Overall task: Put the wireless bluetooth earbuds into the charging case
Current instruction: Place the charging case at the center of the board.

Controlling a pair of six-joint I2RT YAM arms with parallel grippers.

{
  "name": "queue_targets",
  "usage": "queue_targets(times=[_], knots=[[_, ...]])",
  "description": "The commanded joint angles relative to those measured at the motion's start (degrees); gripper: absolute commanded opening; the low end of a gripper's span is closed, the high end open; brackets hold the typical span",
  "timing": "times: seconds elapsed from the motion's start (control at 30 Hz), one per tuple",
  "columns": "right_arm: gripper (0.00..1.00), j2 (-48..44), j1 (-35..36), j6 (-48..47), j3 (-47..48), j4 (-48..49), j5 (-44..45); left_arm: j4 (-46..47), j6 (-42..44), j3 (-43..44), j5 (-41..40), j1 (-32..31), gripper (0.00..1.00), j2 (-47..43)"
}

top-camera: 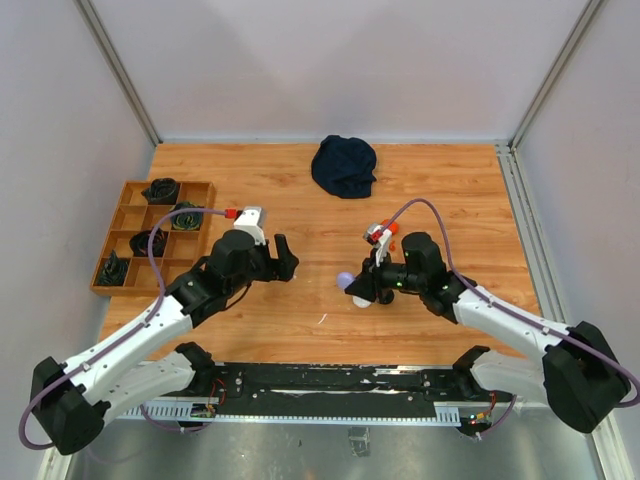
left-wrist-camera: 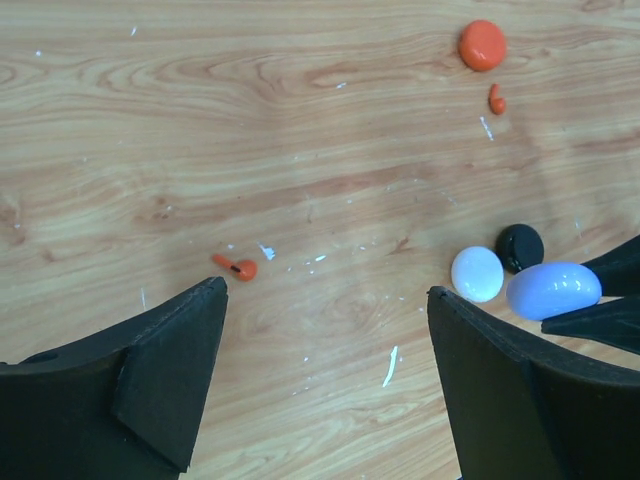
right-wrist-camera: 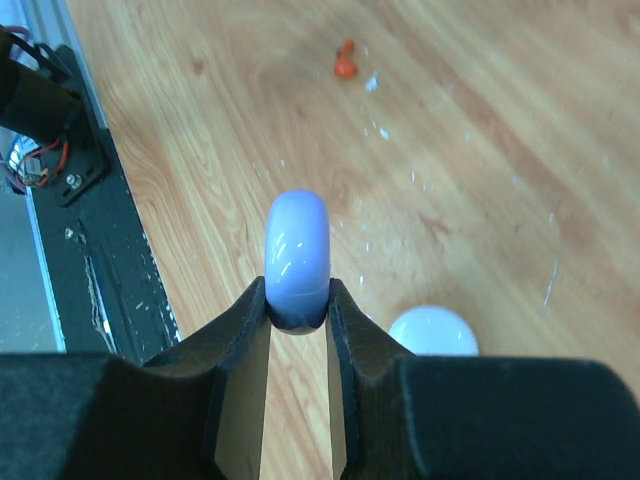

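Overhead look at a wooden counter (top-camera: pixel 430 190), with two arms reaching in from the near edge toward the middle.

Left claw (left-wrist-camera: pixel 325 300): spread wide and empty, hanging well above bare wood. Below the tip of one finger, flat on the counter, a tiny red-orange earbud (left-wrist-camera: pixel 238 267), touching neither finger.

Right claw (right-wrist-camera: pixel 297 300): clamped on a lavender case (right-wrist-camera: pixel 297 255), pinching its two broad faces and holding it on edge, with the rounded rim pointing away from the wrist. The case hangs well clear of the wood. Lid line not visible.

Below and to one side of the lavender case, on the counter: a white round case (left-wrist-camera: pixel 477 273), and close against that, a black round case (left-wrist-camera: pixel 520 247).

Farther across the counter, well apart from both claws: an orange round case (left-wrist-camera: pixel 482 45), and just beside it, not touching, a second small red-orange earbud (left-wrist-camera: pixel 496 98).

No earbud seated in any case; both visible ones loose on the wood.

At the counter's left side: a wooden tray (top-camera: pixel 130 216) split into compartments, several holding dark bundled items too small to make out.

At the far side, well away from everything else: a dark blue cloth (top-camera: pixel 344 165) in a heap.
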Motion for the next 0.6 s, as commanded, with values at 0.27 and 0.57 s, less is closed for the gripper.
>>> queue_targets(times=[0.27, 0.57], knots=[[0.09, 8.79, 3.28, 9.81, 3.34, -8.98, 7.55, 1.87, -3.05, -5.55, -9.97, 0.44, 0.90, -4.56], [0.11, 17.64, 6.22, 14.23, 7.13, -8.44, 12.48, 13.73, -1.93, -13.79, -13.13, 0.39, 0.91, -5.15]])
